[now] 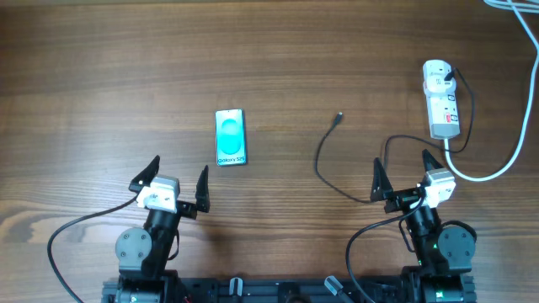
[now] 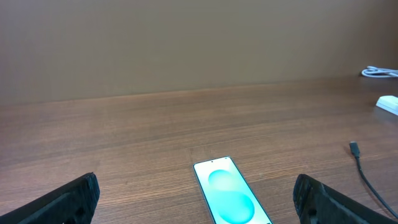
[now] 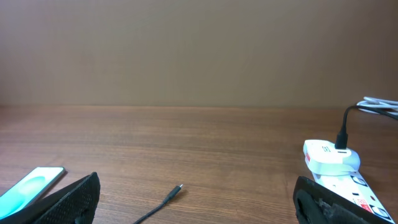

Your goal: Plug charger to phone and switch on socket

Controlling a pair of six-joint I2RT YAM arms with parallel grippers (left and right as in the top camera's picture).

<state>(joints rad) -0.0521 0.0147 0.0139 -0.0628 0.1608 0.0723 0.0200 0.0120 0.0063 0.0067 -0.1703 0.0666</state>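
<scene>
The left end effector (image 1: 180, 165) and right end effector (image 1: 402, 159) both gape wide, holding nothing, at the near edge of a wooden surface (image 1: 101, 67). White socket (image 1: 441, 99) lies far right; cyan-screened phone (image 1: 230, 137) left of centre; black charger (image 1: 320, 160) tip loose between them, touching neither

Bare table (image 1: 101, 84) is being left free ahead of the wide-spread left gripper (image 1: 178, 168), the way being narrowed only by the phone (image 1: 230, 138) lying flat ahead to its right. The right gripper (image 1: 402, 162), also spread, is being hemmed by the charger (image 1: 320, 164) looping at its left and crossing just ahead, with the socket (image 1: 441, 109) and white lead (image 1: 505, 168) ahead-right.
</scene>
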